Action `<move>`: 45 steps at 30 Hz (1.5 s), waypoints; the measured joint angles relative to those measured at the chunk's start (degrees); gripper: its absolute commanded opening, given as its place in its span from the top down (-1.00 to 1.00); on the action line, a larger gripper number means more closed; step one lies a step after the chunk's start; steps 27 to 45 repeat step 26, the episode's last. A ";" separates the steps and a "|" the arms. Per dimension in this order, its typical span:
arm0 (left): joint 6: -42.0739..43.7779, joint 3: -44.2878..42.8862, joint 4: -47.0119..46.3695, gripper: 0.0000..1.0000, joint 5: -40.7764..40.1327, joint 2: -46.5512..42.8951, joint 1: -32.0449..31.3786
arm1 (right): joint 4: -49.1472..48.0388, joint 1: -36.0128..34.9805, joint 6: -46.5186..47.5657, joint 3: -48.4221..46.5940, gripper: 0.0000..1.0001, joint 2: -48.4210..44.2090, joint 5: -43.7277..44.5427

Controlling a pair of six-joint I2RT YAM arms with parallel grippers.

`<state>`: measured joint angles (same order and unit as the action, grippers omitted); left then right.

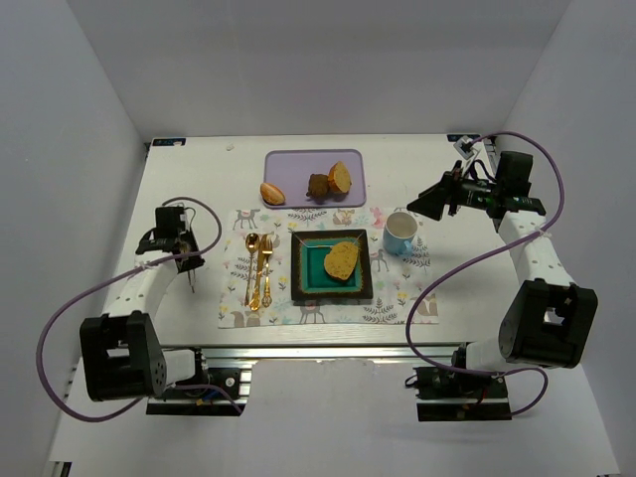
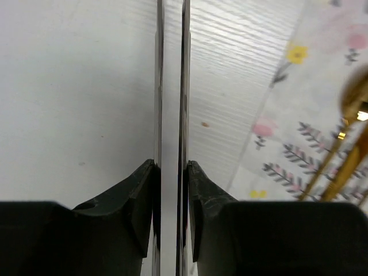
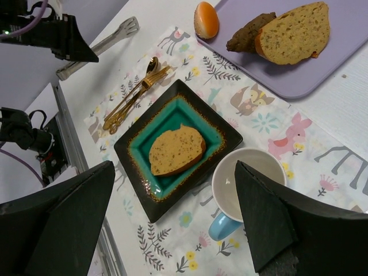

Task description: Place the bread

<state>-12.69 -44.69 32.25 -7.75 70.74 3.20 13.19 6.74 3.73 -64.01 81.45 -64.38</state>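
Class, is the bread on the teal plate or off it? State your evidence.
On it: the bread lies flat within the teal plate, wholly inside its dark rim.

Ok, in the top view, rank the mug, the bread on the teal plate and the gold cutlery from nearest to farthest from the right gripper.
From the right gripper:
1. The mug, at the placemat's right side.
2. The bread, on the teal plate at mid-mat.
3. The gold cutlery, left of the plate.
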 measured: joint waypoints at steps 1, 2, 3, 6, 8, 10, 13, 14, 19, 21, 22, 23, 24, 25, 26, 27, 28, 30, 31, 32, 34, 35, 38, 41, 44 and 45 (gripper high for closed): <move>0.83 0.85 -1.25 0.17 -0.35 0.94 0.98 | 0.63 0.00 0.59 -0.04 -0.79 0.00 -0.11; 1.73 1.55 -2.54 0.09 -0.63 1.88 1.79 | 1.16 0.00 1.25 -0.09 -0.79 0.00 -0.09; 2.40 2.32 -4.20 0.03 -0.83 2.67 2.71 | 2.03 0.00 1.73 -0.33 -0.79 0.00 -0.07; 3.91 4.35 -8.04 -0.16 -0.72 4.79 5.29 | 4.13 0.00 3.63 -0.94 -0.79 0.00 0.00; 4.55 4.94 -9.42 -0.28 0.07 6.99 7.28 | 5.46 0.00 4.72 -1.25 -0.79 0.00 0.15; 4.98 4.61 -10.27 -0.31 0.72 10.16 8.74 | 6.78 0.00 5.64 -1.42 -0.79 0.00 0.28; 5.35 1.09 -10.05 -0.37 1.99 15.82 9.51 | 7.93 0.00 6.03 -1.57 -0.79 0.00 0.76; 5.40 0.26 -10.01 -0.44 2.29 16.72 9.49 | 8.15 0.00 5.92 -1.70 -0.79 0.00 1.22; 5.16 -2.03 -9.05 -0.96 2.91 18.40 9.44 | 9.66 0.00 3.21 -3.17 -0.79 0.00 9.22; 4.76 -1.64 -7.65 -0.96 3.10 16.33 9.44 | 10.73 0.00 1.68 -4.44 -0.79 0.04 13.73; 4.46 -1.53 -6.80 -0.96 3.45 14.45 9.44 | 10.99 0.00 1.07 -5.11 -0.79 0.04 15.87; 4.15 -1.51 -6.21 -0.96 3.80 12.35 9.44 | 11.08 0.00 0.63 -5.77 -0.79 0.04 17.68; 3.72 -1.51 -5.90 -0.96 4.22 10.01 9.44 | 11.02 0.00 0.15 -6.27 -0.79 0.04 19.10; 3.23 -1.51 -5.49 -0.96 5.05 7.19 9.44 | 10.93 0.00 -0.24 -6.51 -0.79 0.04 20.11; 2.60 -1.51 -5.31 -0.96 6.01 4.35 9.44 | 10.69 0.00 -0.63 -6.54 -0.79 0.04 20.96; 2.60 -1.51 -5.31 -0.96 6.01 4.35 9.44 | 10.69 0.00 -0.63 -6.54 -0.79 0.04 20.96; 2.60 -1.51 -5.31 -0.96 6.01 4.35 9.44 | 10.69 0.00 -0.63 -6.54 -0.79 0.04 20.96; 2.60 -1.51 -5.31 -0.96 6.01 4.35 9.44 | 10.69 0.00 -0.63 -6.54 -0.79 0.04 20.96; 2.60 -1.51 -5.31 -0.96 6.01 4.35 9.44 | 10.69 0.00 -0.63 -6.54 -0.79 0.04 20.96; 2.60 -1.51 -5.31 -0.96 6.01 4.35 9.44 | 10.69 0.00 -0.63 -6.54 -0.79 0.04 20.96; 2.60 -1.51 -5.31 -0.96 6.01 4.35 9.44 | 10.69 0.00 -0.63 -6.54 -0.79 0.04 20.96; 2.60 -1.51 -5.31 -0.96 6.01 4.35 9.44 | 10.69 0.00 -0.63 -6.54 -0.79 0.04 20.96; 2.60 -1.51 -5.31 -0.96 6.01 4.35 9.44 | 10.69 0.00 -0.63 -6.54 -0.79 0.04 20.96; 2.60 -1.51 -5.31 -0.96 6.01 4.35 9.44 | 10.69 0.00 -0.63 -6.54 -0.79 0.04 20.96; 2.60 -1.51 -5.31 -0.96 6.01 4.35 9.44 | 10.69 0.00 -0.63 -6.54 -0.79 0.04 20.96; 2.60 -1.51 -5.31 -0.96 6.01 4.35 9.44 | 10.69 0.00 -0.63 -6.54 -0.79 0.04 20.96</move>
